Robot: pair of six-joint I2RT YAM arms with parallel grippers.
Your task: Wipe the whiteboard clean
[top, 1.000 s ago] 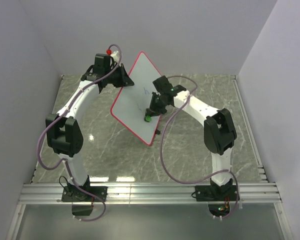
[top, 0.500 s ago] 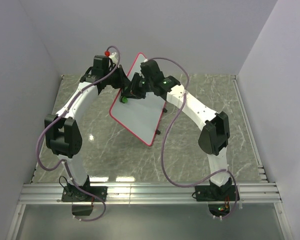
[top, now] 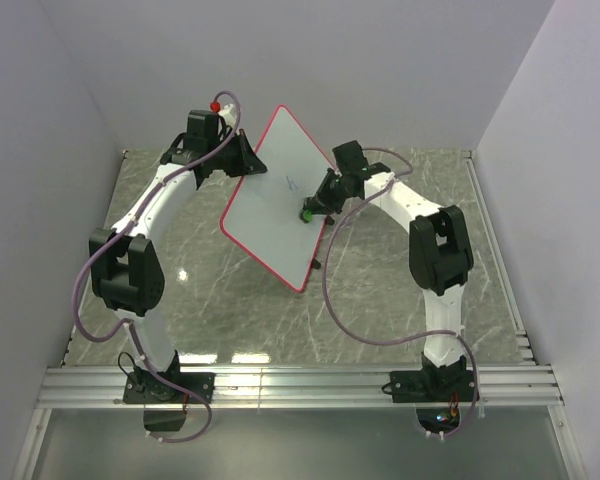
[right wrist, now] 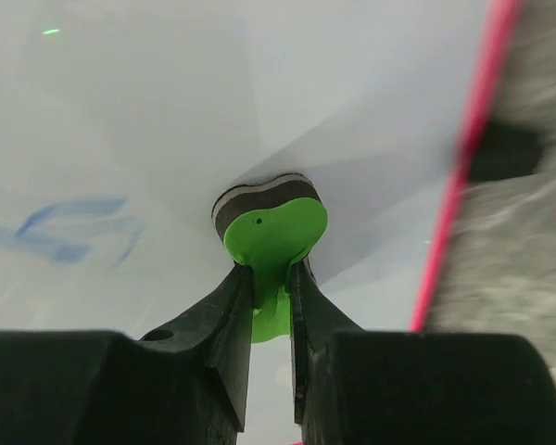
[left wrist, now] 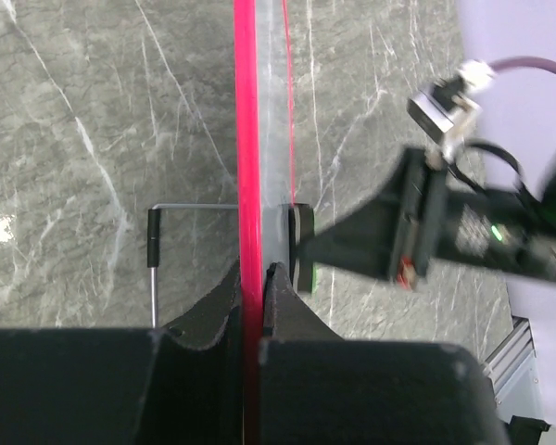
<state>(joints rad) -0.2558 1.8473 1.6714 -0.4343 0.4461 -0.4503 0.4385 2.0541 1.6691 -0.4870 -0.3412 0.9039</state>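
Right now my left end effector (left wrist: 259, 278) is pressed together on the red rim of the whiteboard (top: 270, 220), holding it tilted up over the worktop (top: 400, 300) w/ one corner low. My right end effector (right wrist: 271, 278) pinches the tab of a green eraser (right wrist: 276, 227), dark pad flat vs. the white face, near the board's right rim. A blue scribble (right wrist: 69, 225) sits left of the pad, not touching it.
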